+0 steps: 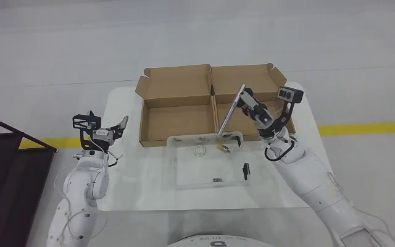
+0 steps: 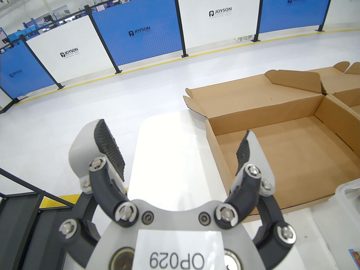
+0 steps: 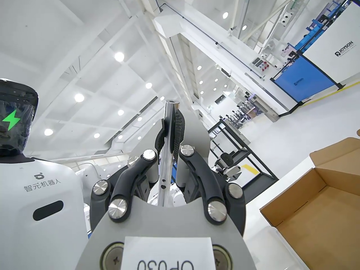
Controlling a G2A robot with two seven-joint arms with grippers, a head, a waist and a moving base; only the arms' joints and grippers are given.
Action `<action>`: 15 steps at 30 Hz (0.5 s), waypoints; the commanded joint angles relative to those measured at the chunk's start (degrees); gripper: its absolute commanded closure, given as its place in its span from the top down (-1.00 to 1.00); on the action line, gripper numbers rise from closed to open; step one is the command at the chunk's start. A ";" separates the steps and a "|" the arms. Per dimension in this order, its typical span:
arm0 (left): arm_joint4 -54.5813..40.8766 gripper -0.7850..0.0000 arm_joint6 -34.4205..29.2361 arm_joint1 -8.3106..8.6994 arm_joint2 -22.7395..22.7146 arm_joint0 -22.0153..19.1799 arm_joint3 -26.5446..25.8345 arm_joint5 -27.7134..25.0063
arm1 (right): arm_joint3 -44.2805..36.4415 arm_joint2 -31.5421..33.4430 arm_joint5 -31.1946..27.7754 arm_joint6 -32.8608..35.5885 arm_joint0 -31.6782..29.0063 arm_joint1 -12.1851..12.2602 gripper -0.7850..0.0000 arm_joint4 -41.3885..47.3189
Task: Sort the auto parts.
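White counter, centre of top view, carries two open cardboard boxes with a clear tray just below them. Slim shiny metal rod, right of centre, tilted, is clamped in the raised right gripper. Left gripper, centre left, is spread wide and holds nothing.

White label with a short printed code, upside down in the left wrist view, on the base plate of the left gripper. Matching code label on the right gripper, lower edge cut off. Beyond the cardboard box, white panels and blue panels each carry a logo plus one brand word.
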 commanded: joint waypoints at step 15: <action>0.00 1.00 0.00 0.00 0.00 0.00 0.00 0.00 | 2.45 3.10 0.54 -2.52 -1.22 -1.76 -1.00 -7.24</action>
